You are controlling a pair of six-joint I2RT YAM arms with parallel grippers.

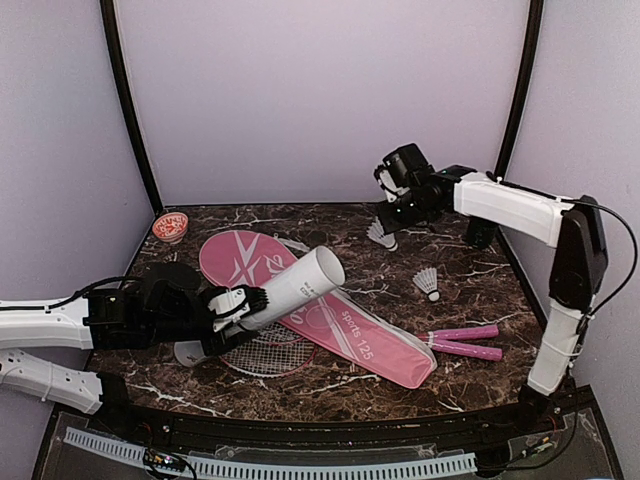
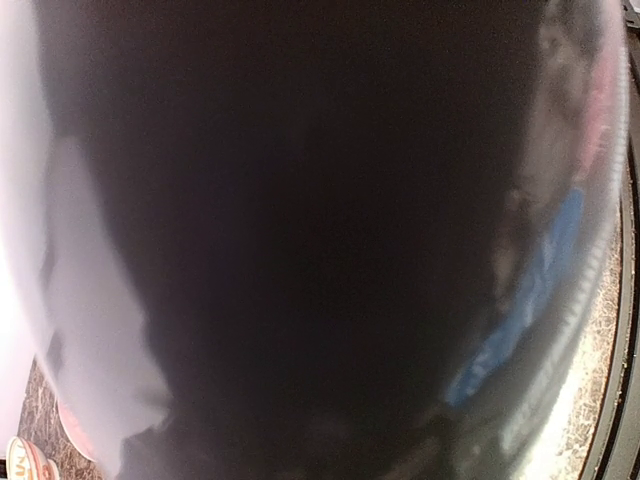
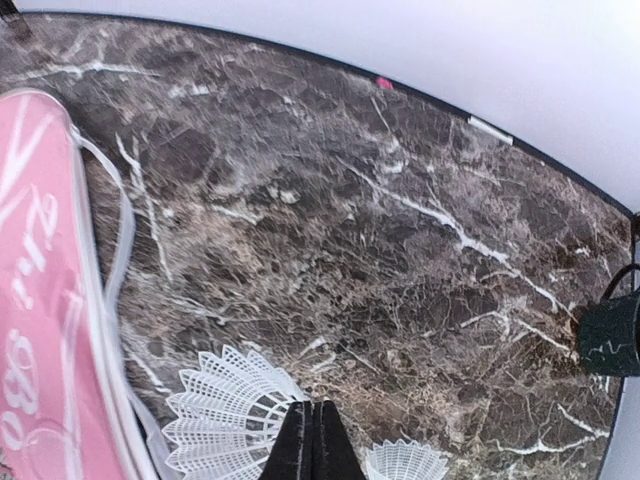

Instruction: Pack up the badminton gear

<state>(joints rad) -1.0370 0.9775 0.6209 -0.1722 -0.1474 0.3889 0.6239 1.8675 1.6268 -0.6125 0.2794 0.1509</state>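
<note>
My left gripper (image 1: 242, 312) clamps the long white tube (image 1: 300, 283). My right gripper (image 3: 312, 412) is closed against a white feather shuttlecock (image 3: 225, 415). I fear any thin feather pinch slipping.

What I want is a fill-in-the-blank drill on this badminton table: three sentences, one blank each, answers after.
1. The left gripper holds a long white ___.
2. The right gripper has its jaws ___.
3. Two racket handles stick out from under the bag; both are ___.

Missing words: tube; shut; pink.
</note>
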